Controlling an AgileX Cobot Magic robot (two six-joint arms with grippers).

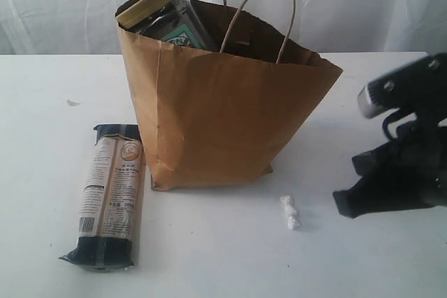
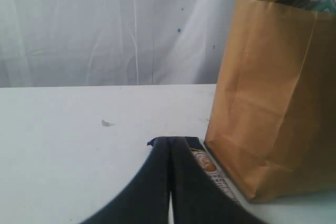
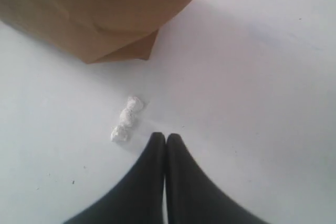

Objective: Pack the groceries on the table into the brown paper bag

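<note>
right gripper (image 3: 166,138) closed nr crumbs (image 3: 126,119)

The right arm (image 1: 412,172) is matte black and angular, capped by a silver-grey housing (image 1: 374,99) with two dark round screws (image 1: 388,86), a black cable (image 1: 386,125) looping beneath it. Seen from the wrists, the left end effector (image 2: 169,142) and right end effector (image 3: 166,137) each show two smooth black fingers (image 3: 149,182), broad at the base, tapering to narrow rounded tips.
</note>
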